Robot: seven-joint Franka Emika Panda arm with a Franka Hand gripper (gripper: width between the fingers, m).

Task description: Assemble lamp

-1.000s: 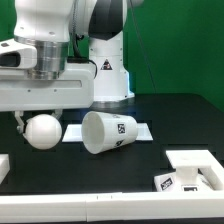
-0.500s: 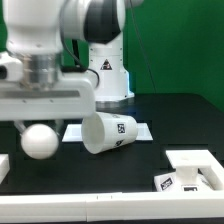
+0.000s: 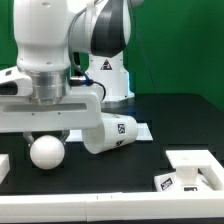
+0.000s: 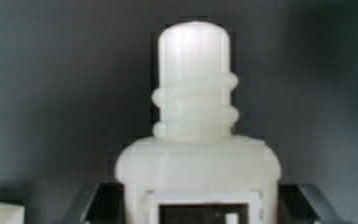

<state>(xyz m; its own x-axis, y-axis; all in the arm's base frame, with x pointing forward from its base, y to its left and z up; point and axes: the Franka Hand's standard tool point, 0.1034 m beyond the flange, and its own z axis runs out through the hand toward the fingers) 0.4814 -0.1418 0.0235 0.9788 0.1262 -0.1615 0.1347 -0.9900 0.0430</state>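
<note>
At the exterior view's left, the gripper (image 4: 194,203) held the lamp's bulb (image 3: 47,152), jaws apparently clenched on its sides and the ball hanging low over the table (image 3: 120,190), seemingly for carrying. Just beside it, the shade (image 3: 112,132) lay tipped on the marker board (image 3: 146,130), crowding that side. The base (image 3: 195,158) sat well apart at the exterior view's right, with bare tabletop between.
</note>
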